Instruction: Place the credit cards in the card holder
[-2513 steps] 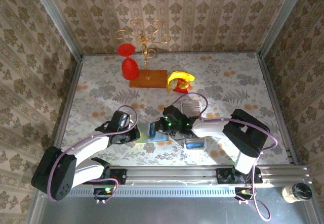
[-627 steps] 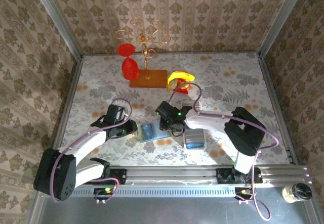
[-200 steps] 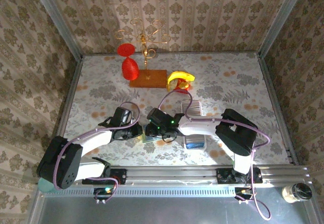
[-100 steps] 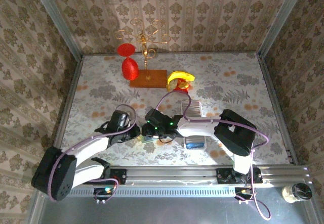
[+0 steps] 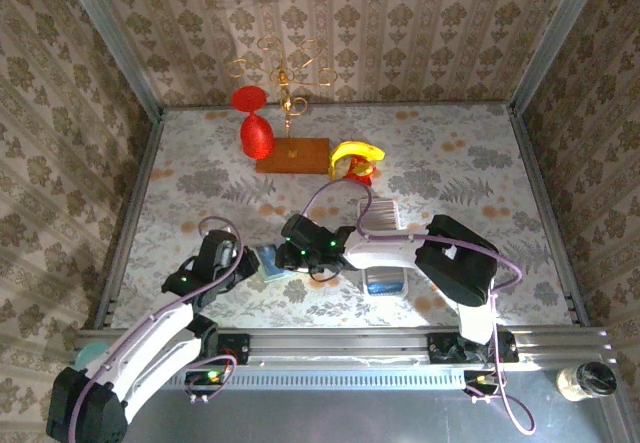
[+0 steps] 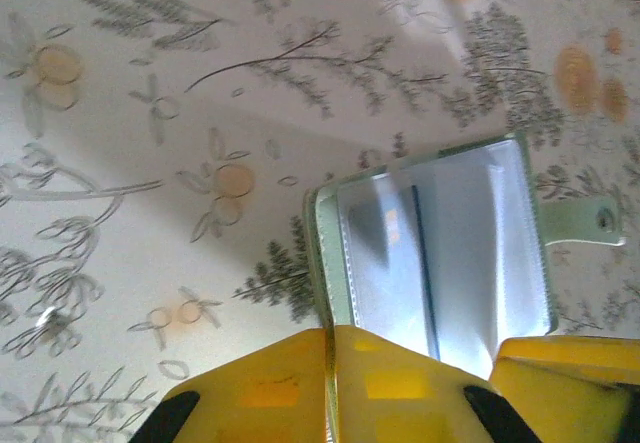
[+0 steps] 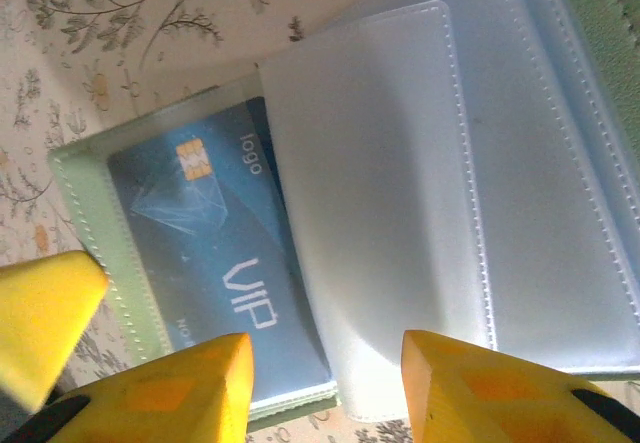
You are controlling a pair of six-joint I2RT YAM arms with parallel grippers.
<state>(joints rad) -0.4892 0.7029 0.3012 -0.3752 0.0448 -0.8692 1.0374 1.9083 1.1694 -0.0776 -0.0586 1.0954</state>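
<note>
Blue plastic credit card (image 7: 205, 248), marked "VIP" and "logo" with a gold chip, lies flat inside the open card holder (image 7: 420, 183), directly ahead of the right end effector (image 7: 325, 388). One long side of the card sits under a frosted clear pocket. The rest is exposed, framed by the sage-green stitched border. The right end effector's yellow fingers (image 7: 170, 388) are spread and pinch nothing, and the card holder's near edge runs across the gap between them.

Left wrist view: the card holder (image 6: 440, 253) lies opened on the floral tabletop (image 6: 150, 163), immediately ahead of the left end effector (image 6: 330, 363). That end effector is pressed together on the card holder's green side edge, which runs down into the seam between its two fingers. The pale tab (image 6: 580, 221) projects from the opposite side, away from this end effector.

Top view: the card holder (image 5: 270, 261) sits between the two end effectors, the left end effector (image 5: 240, 265) touching one side and the right end effector (image 5: 290, 258) over the other.

A long white tray (image 5: 383, 213) lies on the far side of the right end effector from the card holder, beneath that arm. It holds a second credit card (image 5: 385, 284), also blue, at its near end.

Well beyond both end effectors, near the back wall, stand a red goblet (image 5: 256, 135), a gold wire stand on a wooden base (image 5: 292, 153) and a yellow banana (image 5: 357, 151).
</note>
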